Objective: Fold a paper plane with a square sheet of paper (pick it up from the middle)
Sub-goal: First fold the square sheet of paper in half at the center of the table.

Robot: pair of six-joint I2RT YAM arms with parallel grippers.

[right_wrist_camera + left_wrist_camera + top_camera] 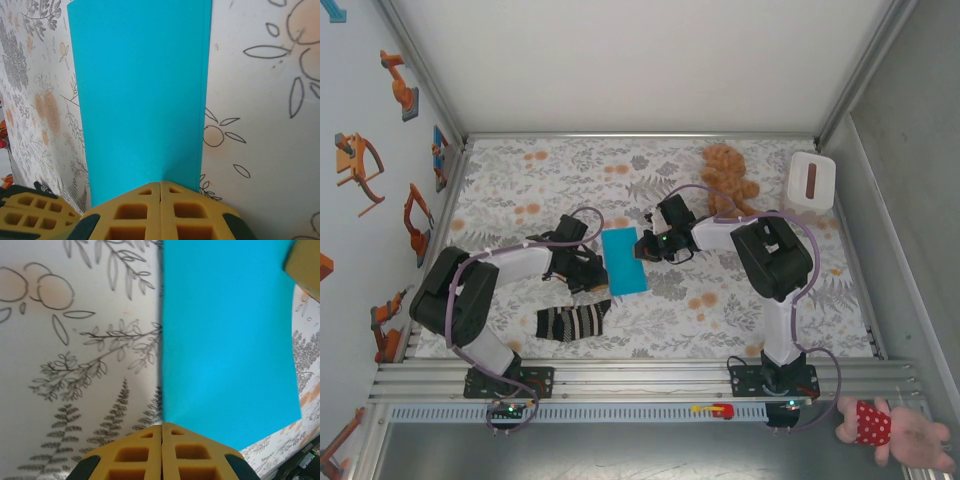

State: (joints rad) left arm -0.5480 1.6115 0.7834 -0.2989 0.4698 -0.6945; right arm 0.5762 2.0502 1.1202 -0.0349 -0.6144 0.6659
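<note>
Top external puts the sheet (624, 261) flat on the worktop (720, 300), mid-table between your two arms. It is very close to the sock (574, 322) nearer the bases and well clear of the bear (728, 178) at the far side. It reads as a narrow rectangle, not a square, so I judge the first half-fold is made and you are setting the crease.

The left pincer (597, 263) sits at the sheet's left long edge. In the left wrist view its fingers (145, 450) are pressed together, and their seam lines up with that edge. The right pincer (642, 246) is at the opposite side, toward the far end. In the right wrist view its fingers (175, 210) are also pressed together, tips over the paper near its right long edge. Nothing is seen pinched between either pair. Whether the tips actually bear on the paper, you cannot tell from these pictures.

To do this step well, press with one arm as an anchor and draw the other along the long edge in one slow stroke. Stay low enough to flatten the crease without dragging the paper askew. A shadow runs beside the left edge, so it may be lifting; work there first.

The long axis runs from the bases toward the far wall, its far end leaning slightly left. No point is formed yet, so it has no nose direction.
</note>
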